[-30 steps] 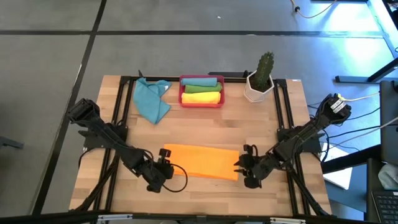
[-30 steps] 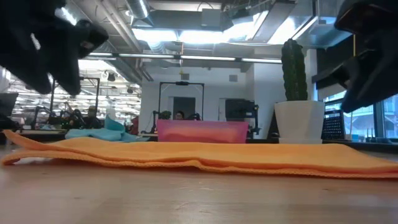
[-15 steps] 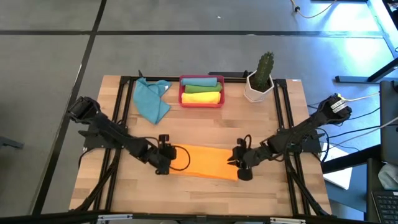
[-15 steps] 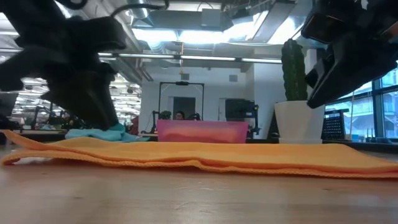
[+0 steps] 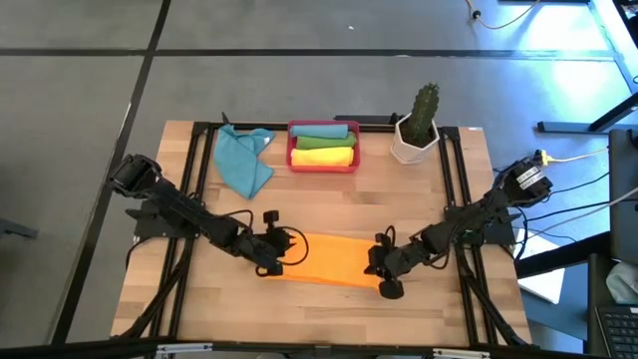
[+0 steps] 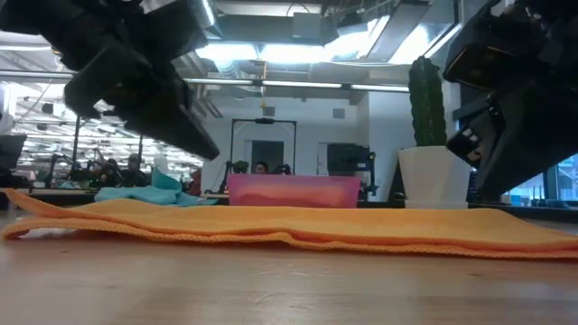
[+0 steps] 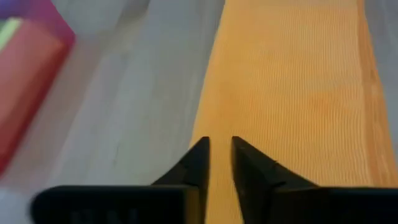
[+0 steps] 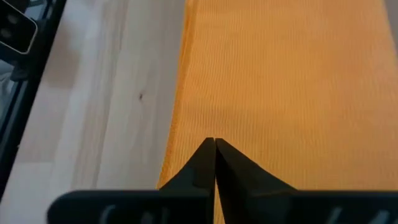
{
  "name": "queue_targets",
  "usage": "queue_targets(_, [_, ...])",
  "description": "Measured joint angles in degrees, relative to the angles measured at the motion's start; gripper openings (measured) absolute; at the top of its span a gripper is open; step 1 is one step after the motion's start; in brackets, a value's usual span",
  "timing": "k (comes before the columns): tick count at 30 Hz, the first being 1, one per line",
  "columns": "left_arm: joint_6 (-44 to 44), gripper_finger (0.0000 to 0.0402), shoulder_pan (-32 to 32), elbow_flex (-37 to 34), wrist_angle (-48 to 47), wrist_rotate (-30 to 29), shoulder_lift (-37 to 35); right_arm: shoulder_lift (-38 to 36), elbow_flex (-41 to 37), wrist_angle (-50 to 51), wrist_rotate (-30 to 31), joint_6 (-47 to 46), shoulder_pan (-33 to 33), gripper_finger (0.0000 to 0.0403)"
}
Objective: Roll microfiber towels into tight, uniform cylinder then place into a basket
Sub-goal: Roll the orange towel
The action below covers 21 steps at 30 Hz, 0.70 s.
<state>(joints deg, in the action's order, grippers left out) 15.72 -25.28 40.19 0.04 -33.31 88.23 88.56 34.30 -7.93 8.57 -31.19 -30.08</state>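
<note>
Wooden table [image 5: 329, 204], flat folded orange towel [image 5: 334, 261], left tool [image 7: 217, 149] nearly closed, right tool [image 8: 214, 146] closed.

grey floor [image 5: 299, 80] (ceiling lights [image 6: 271, 50] beyond)

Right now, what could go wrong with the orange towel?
1. The right hand is shut at one end of the orange towel; it may have pinched only a thin edge, which could slip out.
2. The left hand shows a small gap between its fingers, so the two ends might roll unevenly.
</note>
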Motion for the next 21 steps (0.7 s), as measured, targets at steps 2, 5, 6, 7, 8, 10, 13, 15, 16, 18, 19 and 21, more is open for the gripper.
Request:
queue_targets(2, [-1.06,0.0023,0.05,0.78,0.21,-0.25,0.0,0.22,0.0,-0.28,-0.94,-0.02,0.01,0.0005])
queue_targets(5, [-1.21,0.0007,0.28,1.24,0.25,-0.3,0.0,0.26,0.04,-0.99,-2.01,-0.03,0.01,0.0007])
queue_targets(6, [-1.24,0.0007,0.28,1.24,0.15,-0.31,0.0,0.27,0.3,-0.93,-2.45,-0.02,0.01,0.0009])
queue_targets(7, [-1.2,0.0005,0.28,1.24,-0.18,-0.43,0.0,0.28,0.67,-0.84,-2.84,-0.01,0.01,0.0009])
queue_targets(8, [-0.98,0.0003,0.28,1.24,-0.71,-0.6,0.0,0.28,1.06,-0.86,-3.21,0.0,0.0,0.0009])
queue_targets(10, [0.92,0.0001,0.28,1.24,-2.3,-0.66,0.0,0.26,1.62,-0.98,-4.15,0.01,-0.01,0.0005])
queue_targets(13, [4.67,0.0004,0.28,1.24,-3.8,-0.66,0.0,0.24,2.09,-0.78,-4.68,-0.12,-0.01,0.0004])
queue_targets(15, [6.85,0.0002,0.28,1.24,-4.6,-0.66,0.0,0.24,2.14,-0.58,-5.53,-0.26,0.0,0.0003])
queue_targets(16, [7.9,0.0001,0.3,1.24,-5.04,-0.65,0.0,0.24,2.14,-0.22,-5.66,-0.65,-0.01,0.0003])
queue_targets(18, [9.75,0.0002,0.35,1.24,-6.73,-0.39,0.02,0.24,2.14,0.39,-5.7,-1.87,-0.01,0.0003])
queue_targets(19, [10.82,0.0003,0.35,1.24,-7.96,-0.36,0.02,0.24,2.14,0.68,-5.74,-2.39,-0.01,0.0003])
queue_targets(21, [13.24,0.0002,0.35,1.24,-11.07,-0.31,0.01,0.53,2.14,0.84,-6.11,-3.23,-0.01,0.0002])
